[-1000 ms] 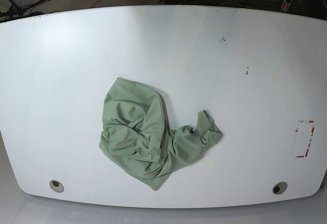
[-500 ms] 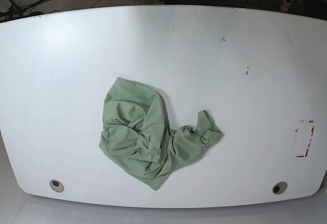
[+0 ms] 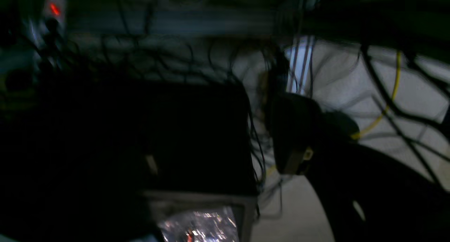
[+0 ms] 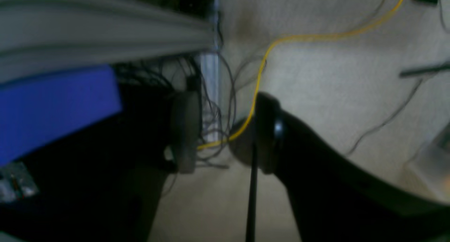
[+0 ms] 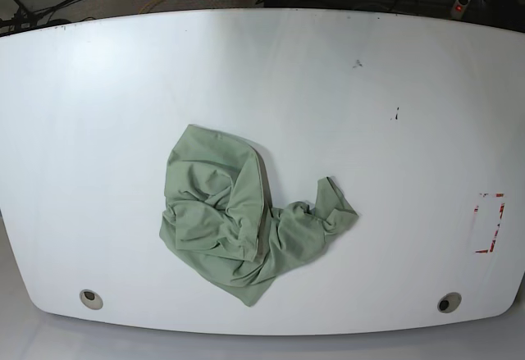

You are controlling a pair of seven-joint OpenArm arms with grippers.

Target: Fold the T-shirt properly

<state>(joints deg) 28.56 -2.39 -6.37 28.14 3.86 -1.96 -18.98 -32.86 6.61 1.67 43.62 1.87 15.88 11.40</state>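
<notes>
The T-shirt (image 5: 238, 222), pale sage green, lies crumpled in a heap on the white table (image 5: 369, 73), a little left of centre and towards the front edge. One twisted part sticks out to the right. Neither gripper is near it; both arms are back beyond the far table edge. In the right wrist view my right gripper (image 4: 225, 133) hangs over the floor with its two dark fingers apart and only cables and a dark round object behind the gap. The left wrist view is dark: my left gripper (image 3: 225, 154) shows one finger (image 3: 291, 140) with free space beside it and holds nothing.
Two round holes (image 5: 91, 298) (image 5: 448, 303) sit near the table's front edge. A red tape outline (image 5: 490, 222) marks the right side, and small dark marks (image 5: 398, 114) lie farther back. Cables, a blue box (image 4: 52, 104) and dark equipment crowd the floor behind the table.
The white gripper tips at the top edge of the base view have slid upward, almost out of frame. The T-shirt has not moved.
</notes>
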